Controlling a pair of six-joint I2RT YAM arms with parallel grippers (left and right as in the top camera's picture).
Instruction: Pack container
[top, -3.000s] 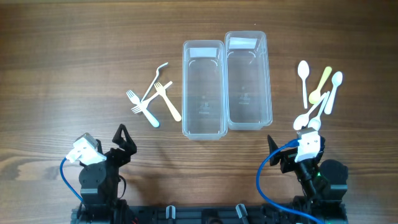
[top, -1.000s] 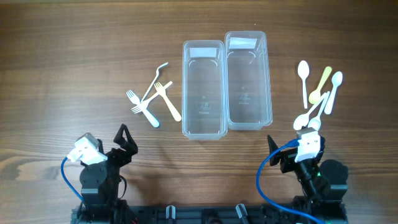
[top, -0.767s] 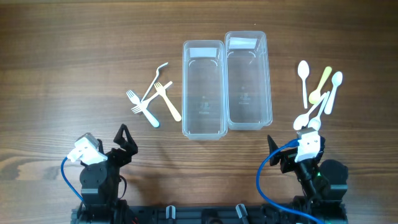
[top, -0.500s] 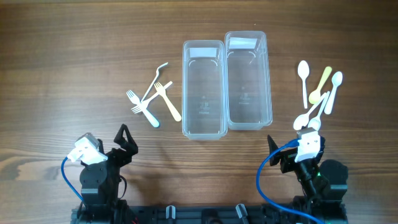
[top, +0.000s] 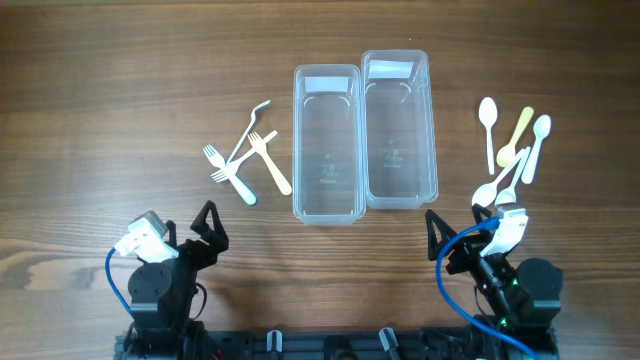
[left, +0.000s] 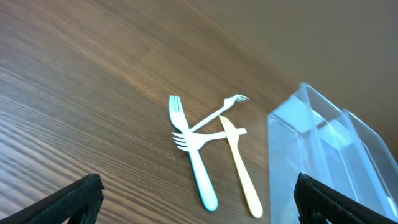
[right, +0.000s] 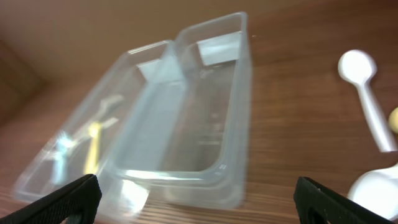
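Low at the near edge of the table (top: 120, 80), spread wide and gripping nothing: left gripper (left: 199, 190), right gripper (right: 199, 190). Mid-table, side by side and touching: left container (top: 296, 140), right container (top: 434, 130). Left of them, crossed forks (top: 268, 160); right, loose spoons (top: 507, 154).

Clear glossy plastic containers (top: 327, 143) on matt wood-grain table (top: 120, 90).
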